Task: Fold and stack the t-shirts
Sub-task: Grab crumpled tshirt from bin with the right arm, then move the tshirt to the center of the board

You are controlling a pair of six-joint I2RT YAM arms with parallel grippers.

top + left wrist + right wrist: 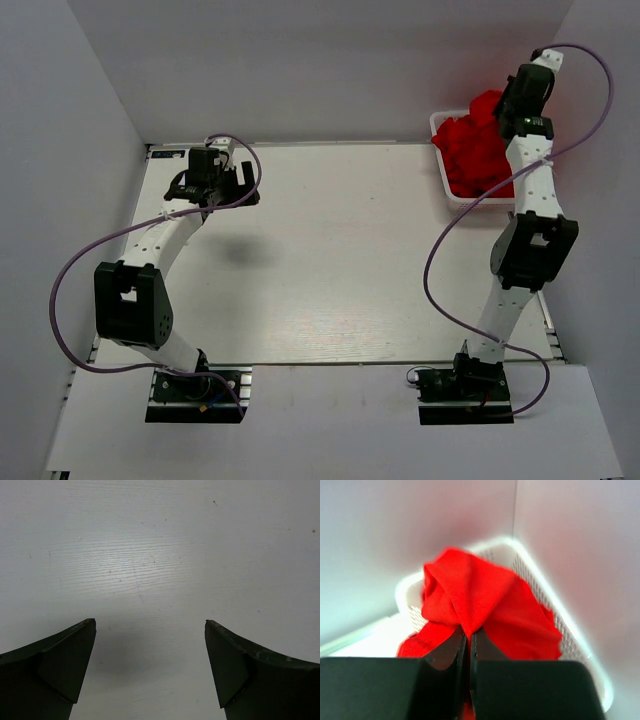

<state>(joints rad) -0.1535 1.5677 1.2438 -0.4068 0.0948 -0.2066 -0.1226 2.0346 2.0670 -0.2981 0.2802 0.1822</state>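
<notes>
No readable text, labels or nos. in any view

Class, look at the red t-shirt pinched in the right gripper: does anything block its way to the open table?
Only the rim of the white basket, beneath the t-shirt and right gripper, must be cleared. Nothing visible lies on the table; the left gripper, open, sits far left, off the path.
</notes>
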